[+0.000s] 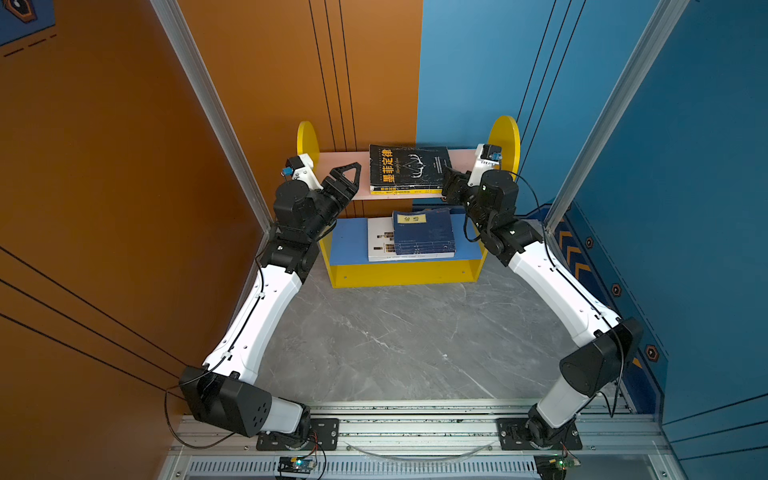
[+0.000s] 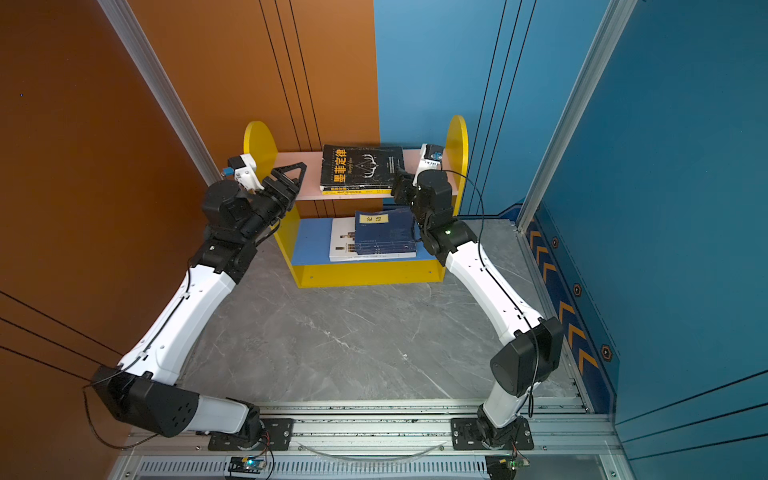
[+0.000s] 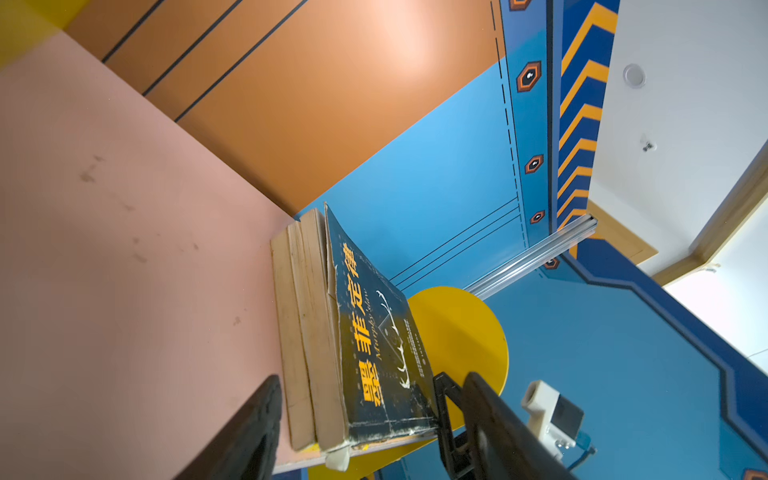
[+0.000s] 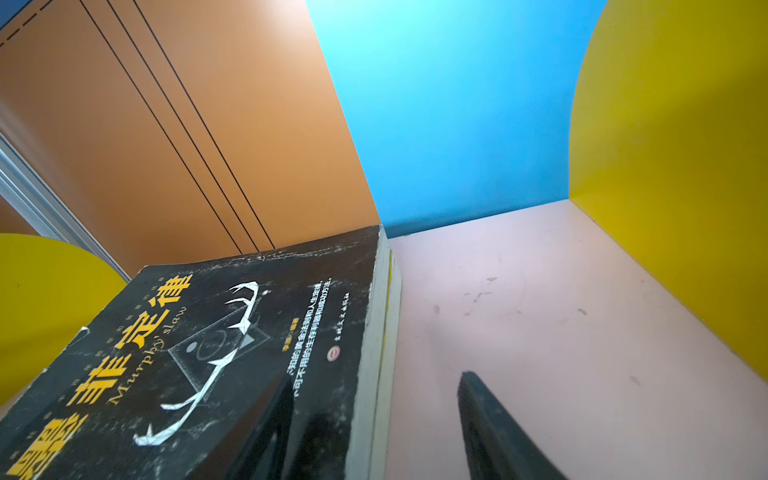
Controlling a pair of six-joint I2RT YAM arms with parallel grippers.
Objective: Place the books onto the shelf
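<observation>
Now left end effector [image 1: 350, 179] and right end effector [image 1: 449, 179] wide beside black book [image 1: 409, 166].

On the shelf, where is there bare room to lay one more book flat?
Lower blue board: bare strip between the yellow left side and the white book. Pink board: small patches either side of the black book, but both arms' jaws crowd them. The blue board's right half is full of stacked navy books.

Book stack [image 1: 409, 168] on the upper board [image 1: 338, 158], second stack [image 1: 419, 237] on the lower board [image 1: 349, 245] below
</observation>
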